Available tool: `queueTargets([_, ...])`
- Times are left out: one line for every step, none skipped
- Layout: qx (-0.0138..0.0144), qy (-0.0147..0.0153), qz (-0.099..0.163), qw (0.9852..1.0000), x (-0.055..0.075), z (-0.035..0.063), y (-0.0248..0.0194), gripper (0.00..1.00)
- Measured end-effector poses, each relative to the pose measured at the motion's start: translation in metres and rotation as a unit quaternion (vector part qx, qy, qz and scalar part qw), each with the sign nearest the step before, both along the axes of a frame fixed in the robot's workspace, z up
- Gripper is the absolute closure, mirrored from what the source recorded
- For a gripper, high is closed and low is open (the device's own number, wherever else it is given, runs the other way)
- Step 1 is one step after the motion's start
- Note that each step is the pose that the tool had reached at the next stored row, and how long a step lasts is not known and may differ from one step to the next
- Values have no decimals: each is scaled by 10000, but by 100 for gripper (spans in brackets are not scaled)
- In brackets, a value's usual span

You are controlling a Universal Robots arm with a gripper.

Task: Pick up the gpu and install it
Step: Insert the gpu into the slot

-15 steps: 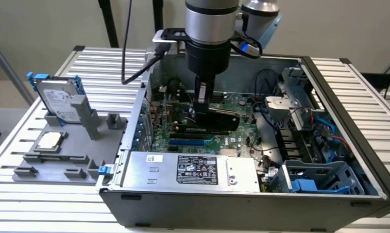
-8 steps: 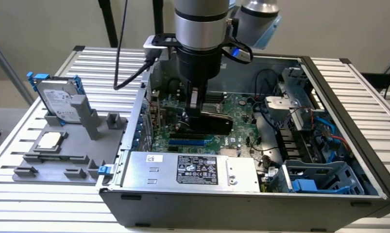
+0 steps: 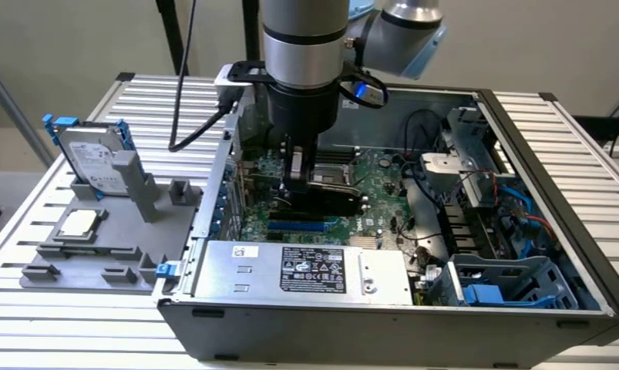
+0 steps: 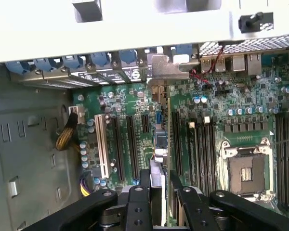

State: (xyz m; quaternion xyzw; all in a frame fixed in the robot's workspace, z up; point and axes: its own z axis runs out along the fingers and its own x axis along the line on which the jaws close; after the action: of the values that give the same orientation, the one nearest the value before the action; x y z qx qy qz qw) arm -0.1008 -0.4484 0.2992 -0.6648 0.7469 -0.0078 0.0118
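1. Pickup done: pincer (image 4: 160, 182) clamped on the gpu (image 4: 166, 125), one finger on each face.
2. Gpu upright and edge-on inside the open PC case (image 3: 391, 327), over the motherboard (image 4: 125, 96) expansion slots, silver bracket (image 4: 164, 72) toward the rear openings.
3. Seated in slot or just above: cannot tell. Not released, so install looks unfinished.
4. Hard drive (image 3: 93, 158) and CPU chip (image 3: 80, 223) parked in the grey tray, close together.

I log: wall (image 3: 62, 38), plain pale beige, at the back; table (image 3: 582, 146), ribbed aluminium slats; two black posts (image 3: 169, 35) upright beyond its far edge; slanted grey pole (image 3: 3, 96) at the exterior view's left; light soft, even.
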Motion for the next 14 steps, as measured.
queueTargets([6,0,25,10000,-18,-6,-5,73])
queueTargets([11,0,54,10000,-32,-10,-11,73])
queueTargets([13,-1,81,10000,-42,-16,-14,73])
queueTargets([14,-1,102,9999,-45,-20,-14,73])
queueTargets([12,1,113,9999,-45,-21,-14,73])
queueTargets([12,1,119,9999,-45,-21,-14,73])
queueTargets([12,1,123,9999,-45,-22,-14,73])
queueTargets([12,1,124,9999,-45,-23,-14,73])
queueTargets([12,1,124,9999,-45,-23,-14,73])
queueTargets([12,1,124,9999,-45,-23,-14,73])
queueTargets([13,0,124,9999,-45,-24,-14,73])
queueTargets([13,0,125,9999,-45,-26,-13,73])
queueTargets([13,0,124,9999,-45,-30,-11,73])
queueTargets([13,-1,124,9999,-45,-34,-9,73])
